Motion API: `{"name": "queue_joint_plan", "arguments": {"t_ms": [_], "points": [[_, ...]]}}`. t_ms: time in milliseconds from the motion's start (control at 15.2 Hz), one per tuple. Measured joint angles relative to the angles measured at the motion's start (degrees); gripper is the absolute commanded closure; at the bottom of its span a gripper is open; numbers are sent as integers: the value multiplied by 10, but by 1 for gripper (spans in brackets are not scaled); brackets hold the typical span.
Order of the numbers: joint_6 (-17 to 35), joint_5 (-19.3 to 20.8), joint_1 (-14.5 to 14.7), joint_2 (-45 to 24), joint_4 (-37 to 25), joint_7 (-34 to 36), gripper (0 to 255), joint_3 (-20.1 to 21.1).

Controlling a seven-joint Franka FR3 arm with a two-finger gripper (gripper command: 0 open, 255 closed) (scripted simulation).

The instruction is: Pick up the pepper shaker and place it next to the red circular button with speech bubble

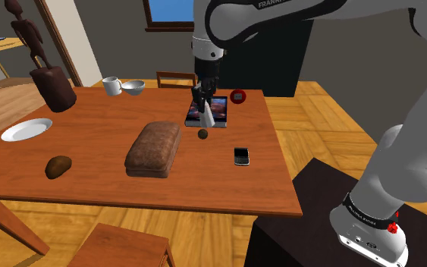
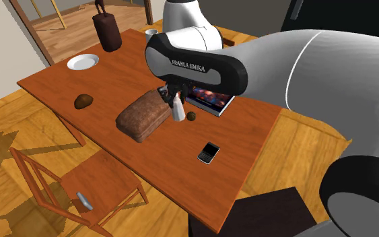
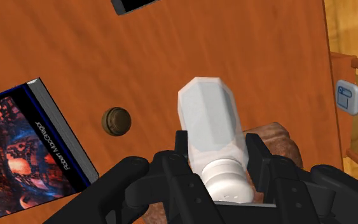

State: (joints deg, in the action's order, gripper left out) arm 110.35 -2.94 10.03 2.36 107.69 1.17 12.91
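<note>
Wooden table (image 1: 90, 144) (smooth), matt white shaker (image 3: 209, 118).

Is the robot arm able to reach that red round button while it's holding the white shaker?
Probably yes. The black pincer clasps the white shaker close by the colourful flat book, and the red round button sits just beyond that book, with nothing tall between.

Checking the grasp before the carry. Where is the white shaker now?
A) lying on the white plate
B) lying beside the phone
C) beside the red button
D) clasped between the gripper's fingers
D: the gripper is shut on the white shaker, fingers against both sides.
</note>
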Motion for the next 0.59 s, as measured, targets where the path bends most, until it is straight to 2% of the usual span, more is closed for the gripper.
{"name": "queue_joint_plan", "arguments": {"t_ms": [594], "points": [[-5, -5, -57, -22, -22, -119, 255, -60]]}}
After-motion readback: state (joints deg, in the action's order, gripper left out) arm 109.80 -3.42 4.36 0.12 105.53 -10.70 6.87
